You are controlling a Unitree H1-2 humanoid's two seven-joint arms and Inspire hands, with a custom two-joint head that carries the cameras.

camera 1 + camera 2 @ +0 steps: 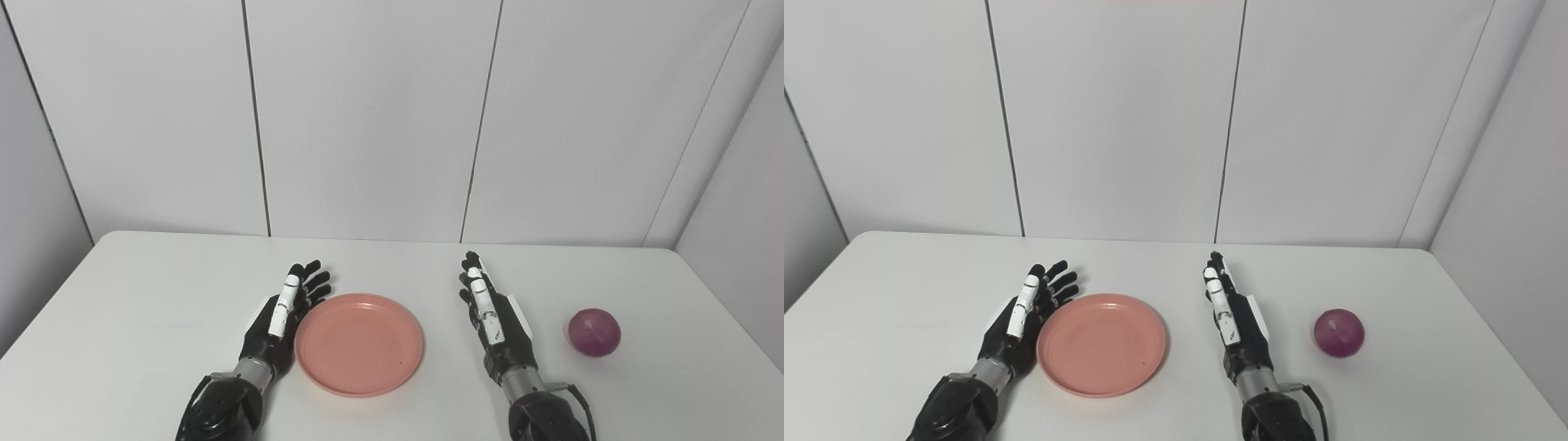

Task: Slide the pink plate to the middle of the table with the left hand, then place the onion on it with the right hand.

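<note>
left hand (278, 321) open beside plate (359, 343) | plate flat | onion (593, 332) right

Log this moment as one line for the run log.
left hand: open, beside pink plate | right hand: open, idle | onion: on table, right of right hand

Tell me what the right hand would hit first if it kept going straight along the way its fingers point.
Nothing on the table, it seems: the right hand points toward the far edge of the white table, with the round purple onion off to its side. Beyond stands the white panelled wall.
</note>
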